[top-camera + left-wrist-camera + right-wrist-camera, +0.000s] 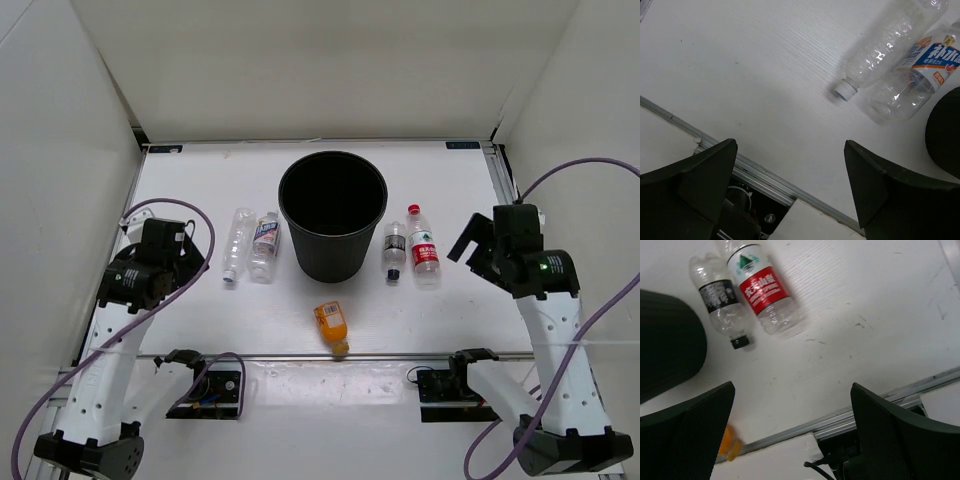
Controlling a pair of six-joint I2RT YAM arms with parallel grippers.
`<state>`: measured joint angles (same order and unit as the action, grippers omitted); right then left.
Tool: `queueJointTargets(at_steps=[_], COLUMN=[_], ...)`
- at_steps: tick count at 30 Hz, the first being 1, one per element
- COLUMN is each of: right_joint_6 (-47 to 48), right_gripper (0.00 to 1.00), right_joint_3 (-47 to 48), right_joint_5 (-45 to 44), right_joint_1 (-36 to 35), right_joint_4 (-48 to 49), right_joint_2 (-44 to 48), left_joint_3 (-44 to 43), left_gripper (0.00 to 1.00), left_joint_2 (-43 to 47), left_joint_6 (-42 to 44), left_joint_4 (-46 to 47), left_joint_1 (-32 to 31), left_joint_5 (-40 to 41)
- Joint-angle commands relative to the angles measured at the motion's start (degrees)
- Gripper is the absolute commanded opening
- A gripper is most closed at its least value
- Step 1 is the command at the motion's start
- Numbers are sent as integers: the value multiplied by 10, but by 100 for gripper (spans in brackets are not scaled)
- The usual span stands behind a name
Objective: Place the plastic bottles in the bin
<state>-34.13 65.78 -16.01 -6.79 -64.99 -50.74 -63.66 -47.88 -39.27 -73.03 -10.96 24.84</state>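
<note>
The black bin (330, 250) stands upright at the table's middle. A plain clear bottle (237, 243) and a blue-white label bottle (265, 245) lie to its left. A dark-cap bottle (394, 250) and a red-cap bottle (423, 245) lie to its right. A squat orange bottle (332, 325) lies in front of it. My left gripper (185, 243) is open and empty, left of the plain bottle (885, 45) and the labelled one (920, 75). My right gripper (478, 245) is open and empty, right of the red-label bottle (760, 285) and the dark-cap one (720, 300).
A metal rail (330, 357) runs along the table's near edge, with black mounts (215, 385) and purple cables beyond it. White walls close the table in at left, right and back. The bin's wall shows in both wrist views (945, 130) (665, 340).
</note>
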Motion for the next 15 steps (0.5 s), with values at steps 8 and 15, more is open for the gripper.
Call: queueJointTargets(at_steps=[8,15], right_joint_6=[139,134], right_gripper=[100,100], right_joint_3=[5,90], right_joint_5=[105,167], right_joint_1=[17,64], right_joint_4=[69,100], right_joint_2=[-127,-302], left_joint_3=[-1,-1], left_gripper=[99,99], left_joint_2=[7,-21], left_joint_6=[0,-12], left_joint_4=[13,25], left_joint_1=[-58,-64], left_joint_5=[64,31])
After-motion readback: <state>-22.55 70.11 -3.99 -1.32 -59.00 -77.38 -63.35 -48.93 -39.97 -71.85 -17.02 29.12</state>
